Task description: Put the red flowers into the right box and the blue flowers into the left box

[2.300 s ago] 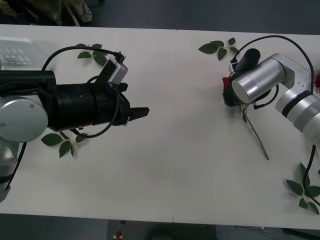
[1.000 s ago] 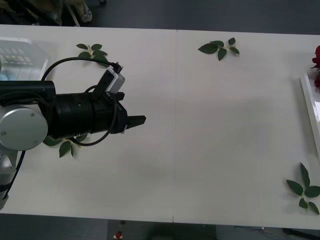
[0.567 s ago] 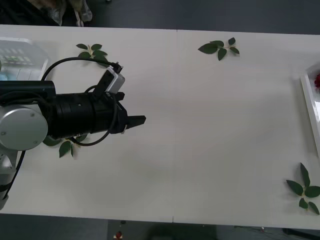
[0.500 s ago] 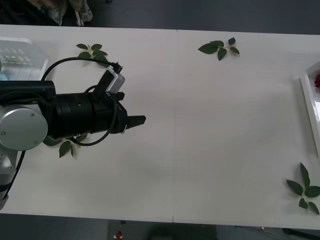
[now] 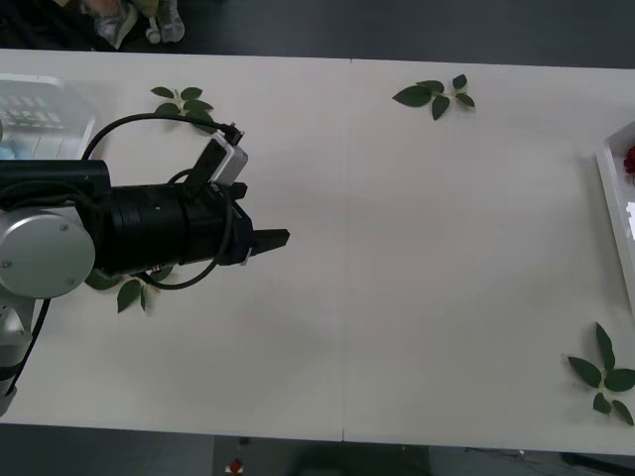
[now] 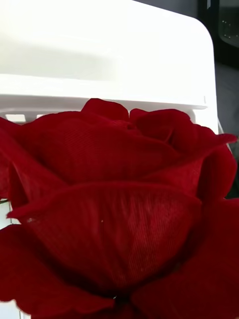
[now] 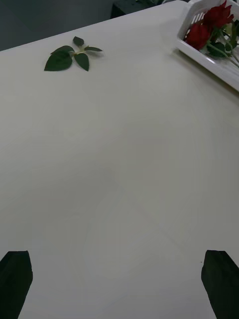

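Right wrist view: a red flower (image 6: 119, 209) sits close against the right box (image 6: 99, 55); I cannot tell my right end effector's state. It looks light and soft, so I'd grip the stem; left end effector (image 7: 119, 279) hangs released over the bench (image 5: 417, 278).

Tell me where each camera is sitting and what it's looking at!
Front view: above the arms, looking down at the table; the left arm and left tool show.
Left wrist view: on the left wrist, facing across the table to the right box; its open fingers show.
Right wrist view: on the right wrist, right up against a red rose.
Shared: front and left wrist views both show the right box.
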Action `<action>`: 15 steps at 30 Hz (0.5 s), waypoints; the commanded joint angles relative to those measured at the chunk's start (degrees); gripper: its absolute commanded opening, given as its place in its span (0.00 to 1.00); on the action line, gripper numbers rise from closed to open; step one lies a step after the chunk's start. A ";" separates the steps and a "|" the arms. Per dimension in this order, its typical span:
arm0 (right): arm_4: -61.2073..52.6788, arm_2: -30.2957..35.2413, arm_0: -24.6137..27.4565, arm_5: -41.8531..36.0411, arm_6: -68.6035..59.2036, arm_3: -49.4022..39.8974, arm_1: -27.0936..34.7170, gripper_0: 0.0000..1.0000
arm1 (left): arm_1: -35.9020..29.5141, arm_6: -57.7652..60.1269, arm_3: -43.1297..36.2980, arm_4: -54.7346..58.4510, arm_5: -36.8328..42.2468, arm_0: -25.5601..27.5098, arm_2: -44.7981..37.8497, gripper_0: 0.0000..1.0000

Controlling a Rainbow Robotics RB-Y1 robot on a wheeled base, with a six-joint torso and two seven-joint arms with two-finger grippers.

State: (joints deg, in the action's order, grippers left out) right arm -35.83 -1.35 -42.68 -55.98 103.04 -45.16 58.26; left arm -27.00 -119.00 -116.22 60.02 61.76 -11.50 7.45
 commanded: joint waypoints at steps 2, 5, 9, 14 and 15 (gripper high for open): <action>-0.20 -0.76 0.40 0.96 3.13 -1.07 1.94 0.00 | -0.42 -3.08 -1.99 -0.08 -0.68 -0.10 0.38 1.00; -0.29 -0.67 0.40 1.31 3.22 -1.07 1.94 0.00 | -0.42 -3.08 -1.99 -0.08 -0.68 -0.10 0.38 1.00; -0.46 -0.67 0.40 1.40 3.57 -1.07 1.94 0.00 | -0.42 -3.08 -1.99 -0.08 -0.68 -0.10 0.38 1.00; -0.90 -0.76 0.40 2.37 3.92 -1.07 1.94 0.24 | -0.42 -3.08 -1.99 -0.08 -0.68 -0.10 0.38 1.00; -0.90 -0.76 0.40 2.46 3.92 -1.07 1.85 0.39 | -0.42 -3.08 -1.99 -0.08 -0.68 -0.10 0.38 1.00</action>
State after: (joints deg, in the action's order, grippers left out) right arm -36.36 -2.89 -41.88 -53.86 105.03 -45.18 58.26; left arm -27.00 -119.00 -116.22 60.02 61.76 -11.50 7.45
